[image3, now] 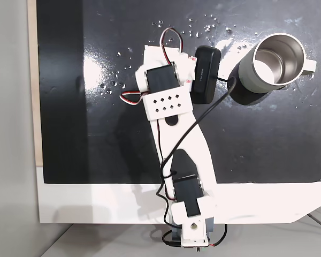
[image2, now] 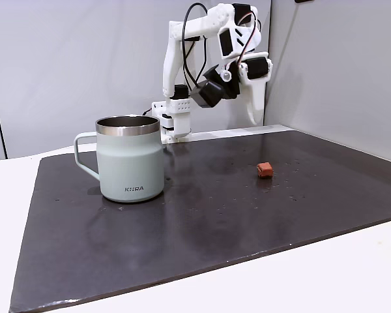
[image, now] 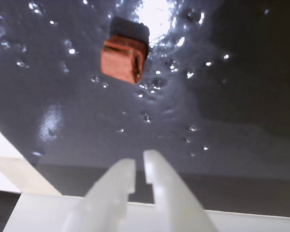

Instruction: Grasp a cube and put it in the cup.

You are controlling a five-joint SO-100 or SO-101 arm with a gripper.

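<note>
Wrist view, cube: the reddish-brown cube (image: 123, 59) sits at about 11 o'clock from frame centre, resting on the dark glossy mat (image: 232, 106), its shadow just behind it; nothing touches it.
Wrist view, gripper: the white gripper (image: 139, 163) enters from the bottom edge at 6 o'clock; its two fingertips stand almost together with only a thin slit between them, holding nothing, and the cube lies well ahead of them toward 12 o'clock.
Wrist view, mat: small bright droplets or specks are scattered over the surface, densest toward 1 o'clock.
Fixed view from the side, cup: the pale mint-green cup (image2: 131, 160) stands upright on the mat (image2: 202, 228) at 9 o'clock, handle pointing left, steel rim on top, dark lettering low on its wall.
Fixed view from the side, arm: the white arm (image2: 182, 45) rises from its base behind the cup at about 12 o'clock, folded over with black servos and looping cables.
Fixed view from the side, gripper: the gripper (image2: 253, 117) hangs point down at 1 o'clock, high above the mat and clear of everything.
Fixed view from the side, cube: the cube (image2: 265, 170) lies at 3 o'clock, well apart from the cup, below and slightly right of the hanging fingertips.
Fixed view from above, arm: the arm (image3: 174, 134) stretches from 6 o'clock up toward 12 o'clock across the mat (image3: 69, 134).
Fixed view from above, cup: the cup (image3: 273, 61) stands at 2 o'clock, mouth open upward, steel inside showing, handle to the right.
</note>
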